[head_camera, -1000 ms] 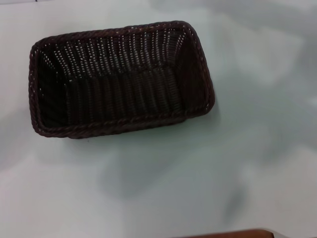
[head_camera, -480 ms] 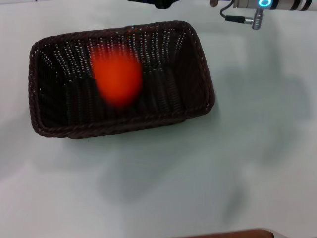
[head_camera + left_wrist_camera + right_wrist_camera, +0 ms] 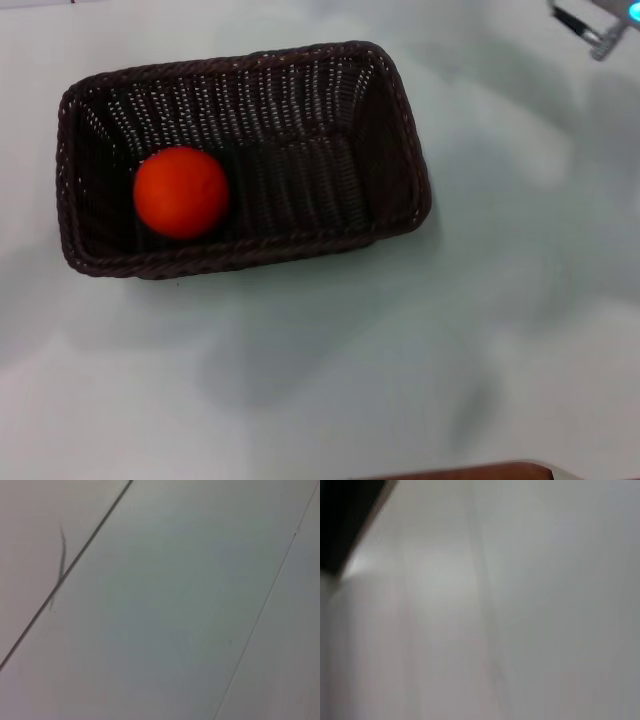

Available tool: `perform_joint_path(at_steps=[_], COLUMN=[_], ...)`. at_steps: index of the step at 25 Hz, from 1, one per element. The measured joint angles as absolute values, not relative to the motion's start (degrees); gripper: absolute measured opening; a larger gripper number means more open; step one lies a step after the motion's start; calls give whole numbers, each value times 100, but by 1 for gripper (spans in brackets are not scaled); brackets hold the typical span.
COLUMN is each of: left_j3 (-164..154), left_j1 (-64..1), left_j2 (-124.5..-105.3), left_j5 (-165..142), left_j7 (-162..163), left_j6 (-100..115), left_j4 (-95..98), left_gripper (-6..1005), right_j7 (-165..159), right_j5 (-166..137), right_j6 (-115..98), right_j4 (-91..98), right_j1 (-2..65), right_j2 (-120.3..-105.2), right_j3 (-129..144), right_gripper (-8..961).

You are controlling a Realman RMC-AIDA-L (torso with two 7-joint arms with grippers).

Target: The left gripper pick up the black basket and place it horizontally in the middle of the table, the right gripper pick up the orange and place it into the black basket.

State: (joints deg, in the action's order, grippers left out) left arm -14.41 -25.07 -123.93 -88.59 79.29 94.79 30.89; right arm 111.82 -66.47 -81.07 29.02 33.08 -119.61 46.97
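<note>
The black basket (image 3: 300,180) lies lengthwise across the white table (image 3: 400,350) in the head view, left of the middle. The orange (image 3: 182,193) rests inside it on the bottom, near its left end, with nothing touching it. Of the right arm only a silver piece with a blue light and a cable (image 3: 600,25) shows, at the top right corner, well away from the basket. Neither gripper's fingers show in any view. The left arm is out of the head view.
A brown strip (image 3: 470,472) runs along the table's near edge. The left wrist view shows a pale surface crossed by a thin dark line (image 3: 65,570). The right wrist view shows a pale surface and a dark corner (image 3: 345,515).
The basket was empty, then the orange dropped in as a blur and now rests at the left end. The right arm has withdrawn to the top right corner.
</note>
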Motion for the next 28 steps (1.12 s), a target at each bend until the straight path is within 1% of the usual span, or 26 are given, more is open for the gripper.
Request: perform_joint_path(at_steps=[1, 7, 9, 17, 23, 26, 28], left_j3=[-1442, -1433, -1430, -1380, -1379, -1342, -1309], left_j1=[-2507, -2501, -2477, -2361, -2346, -2346, -2346], left_j2=[-12393, -12396, -12404, -12455, -12457, -12451, -12452], left_j5=[-8821, -8271, -8046, -7154, -7103, -7101, -7100], left_j7=[7882, 7037, 6628, 3772, 3462, 3458, 3456], left_j6=[9480, 9509, 9562, 10179, 10214, 10206, 10209], left_j4=[3056, 2612, 2443, 1360, 1261, 1258, 1254], left_gripper=[608, 609, 605, 587, 574, 506, 506], right_j7=[11182, 13178, 13475, 14402, 14407, 14409, 14406], right_j5=[-6647, -4703, -4397, -3790, -3785, -3784, -3783], right_j6=[-8106, -8227, -8286, -8331, -8281, -8275, -8275], right_j4=[2902, 1362, 1130, 680, 663, 658, 652], right_j1=[3308, 2985, 2949, 2809, 2842, 2901, 2921], right_j2=[-11961, -11980, -11982, -11994, -11998, -12005, -12008], right_j3=[4697, 3943, 3846, 3392, 3329, 3327, 3325], right_gripper=[748, 889, 936, 948, 948, 948, 948])
